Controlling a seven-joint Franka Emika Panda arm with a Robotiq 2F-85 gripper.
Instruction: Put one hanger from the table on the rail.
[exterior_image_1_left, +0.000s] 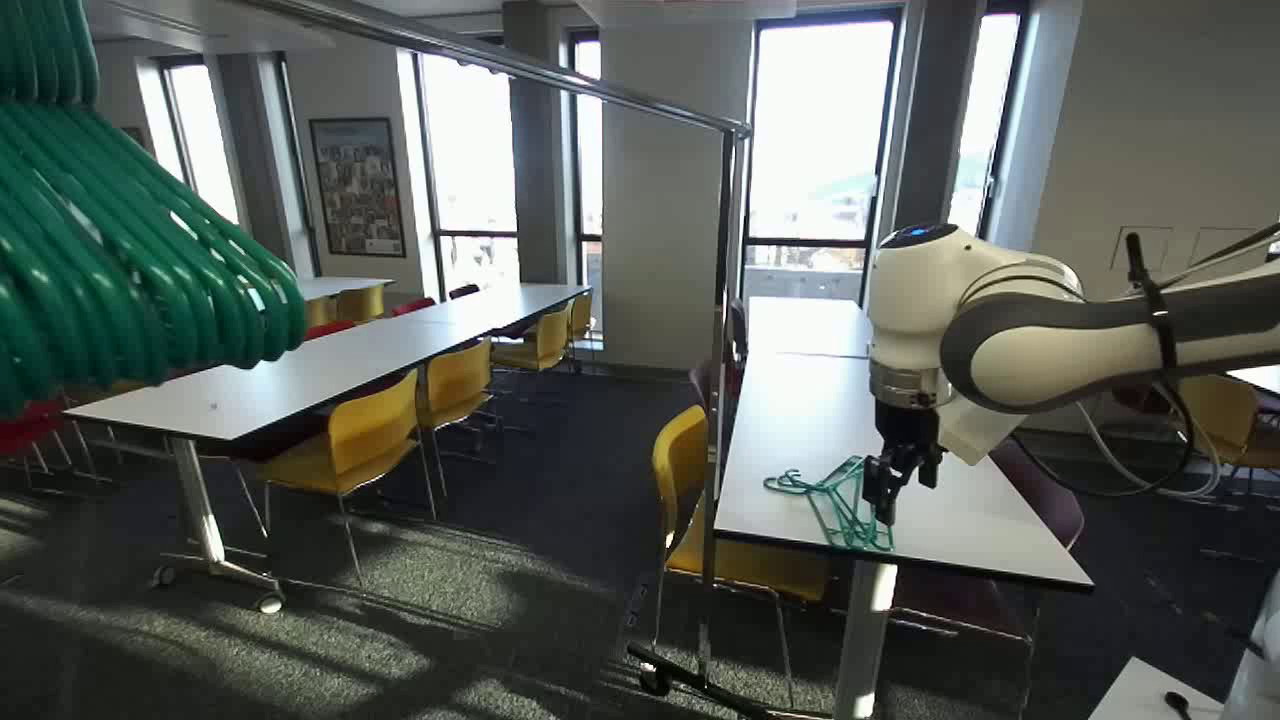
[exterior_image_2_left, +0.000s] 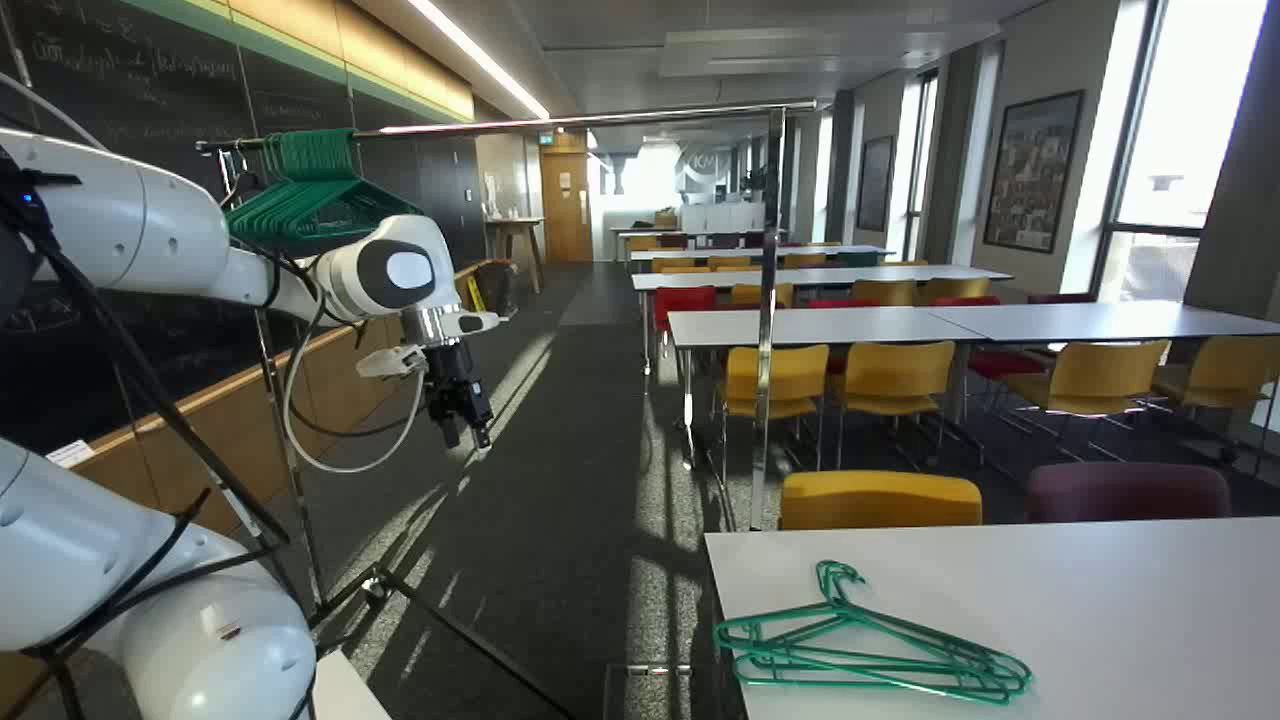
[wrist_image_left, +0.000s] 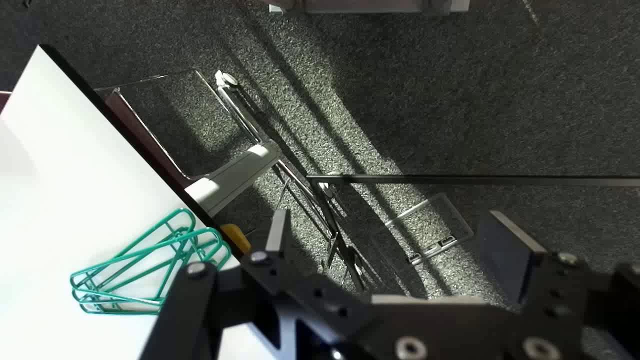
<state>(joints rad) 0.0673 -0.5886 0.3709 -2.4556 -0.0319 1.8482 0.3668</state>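
Observation:
A few thin green hangers (exterior_image_2_left: 960, 665) lie overlapped on the white table (exterior_image_2_left: 1130, 610), their hooks pointing away from the near edge. In the wrist view these hangers (wrist_image_left: 145, 255) sit left of my fingers on the tabletop (wrist_image_left: 65, 165). My gripper (wrist_image_left: 385, 215) stands wide open, with only floor seen between its fingertips. In an exterior view the gripper (exterior_image_2_left: 467, 437) hangs over the floor, well to the side of the table. From another angle the gripper (exterior_image_1_left: 907, 488) only overlaps the hangers (exterior_image_1_left: 850, 530) in the picture. The rail (exterior_image_2_left: 600, 120) runs high above the floor.
A bunch of thick green hangers (exterior_image_2_left: 310, 205) hangs at one end of the rail, near the arm. The rack's upright pole (exterior_image_2_left: 766, 330) stands close to the table's corner. A yellow chair (exterior_image_1_left: 680, 460) is tucked beside the table. Rows of tables (exterior_image_1_left: 350, 370) fill the background.

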